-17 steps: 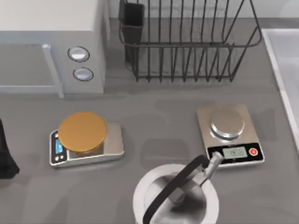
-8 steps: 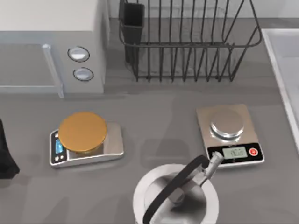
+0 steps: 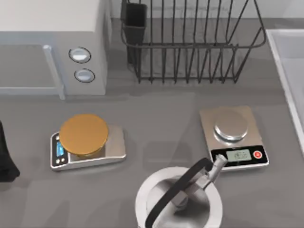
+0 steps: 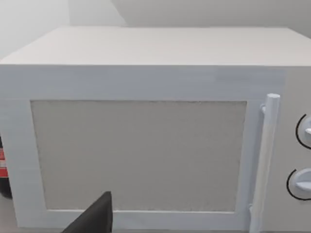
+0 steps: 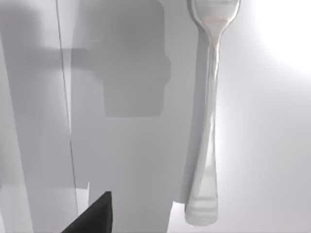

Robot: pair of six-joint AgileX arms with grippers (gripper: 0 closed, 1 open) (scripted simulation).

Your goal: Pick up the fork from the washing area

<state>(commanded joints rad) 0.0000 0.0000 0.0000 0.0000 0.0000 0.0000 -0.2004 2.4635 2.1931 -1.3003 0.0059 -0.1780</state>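
Nearest the counter's front edge, a round steel pot (image 3: 178, 199) sits with its black handle arched over it. Behind it stand two kitchen scales: one with a copper-coloured platter (image 3: 84, 141) toward the left edge, one silver (image 3: 233, 136) toward the right. Farther back are a white microwave (image 3: 52, 42) in the rear left corner and a black wire dish rack (image 3: 190, 42) along the rear edge. The pale sink basin (image 3: 287, 66) runs along the right edge.

In the right wrist view, the fork (image 5: 208, 116) lies flat on the basin floor, directly below that arm's camera. The left wrist view faces the microwave door.

Risk, as a judgement: the thin fork lies flush on a smooth floor, so the fingers may skid off it or push it aside.

Hidden: the fork's far end is cut off, and whether either pincer stands apart or together cannot be told.
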